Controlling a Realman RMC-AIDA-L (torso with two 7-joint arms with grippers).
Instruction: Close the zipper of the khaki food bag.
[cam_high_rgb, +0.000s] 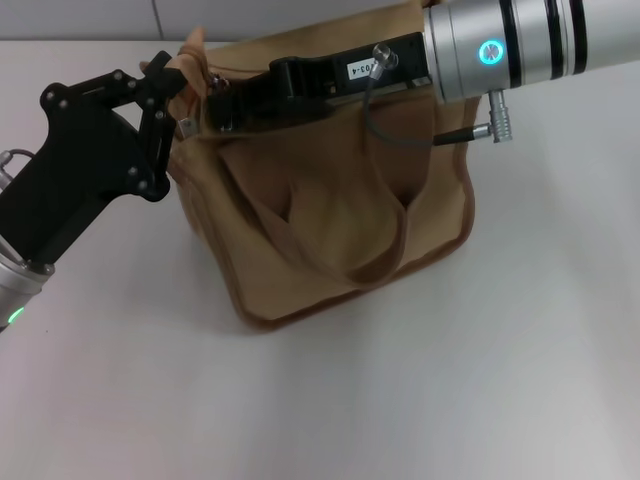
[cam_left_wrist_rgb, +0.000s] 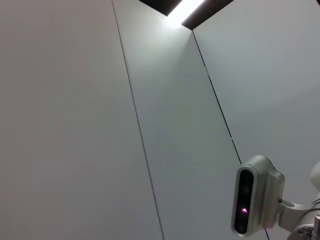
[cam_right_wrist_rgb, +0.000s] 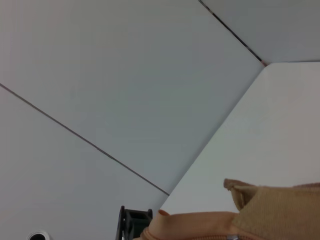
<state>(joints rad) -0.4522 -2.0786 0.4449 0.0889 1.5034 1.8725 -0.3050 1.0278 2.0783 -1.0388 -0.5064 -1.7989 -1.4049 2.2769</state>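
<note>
Zipper (cam_right_wrist_rgb: 231, 236) runs along the top panel of the khaki food bag (cam_high_rgb: 330, 230), which sits on the white desk (cam_high_rgb: 520, 380) mid-frame, front pocket and one looped handle (cam_high_rgb: 345, 262) facing me. Only a sliver of the zip line shows, in the right wrist view, with a small metallic bit on it that may be the pull tab — can't confirm.

Left gripper (cam_high_rgb: 172, 88) is at the bag's left top corner, black fingers (cam_high_rgb: 150, 100) pressed around a fold of fabric there, so I read it as pinching the bag to anchor it. Right gripper (cam_high_rgb: 232, 100) lies across the top panel from the right side, its tip near the left end of the top. Whether its fingers are spread or pinching the tab, I can't tell; the arm body hides them.

To do this step well, IMO: keep the left hold firm so the fabric stays taut, pull w/ the right arm straight along the zip line — no lifting, no sideways drag, or the slider jams on slack canvas. Go slow, watch the bag doesn't slide on the desk.
</note>
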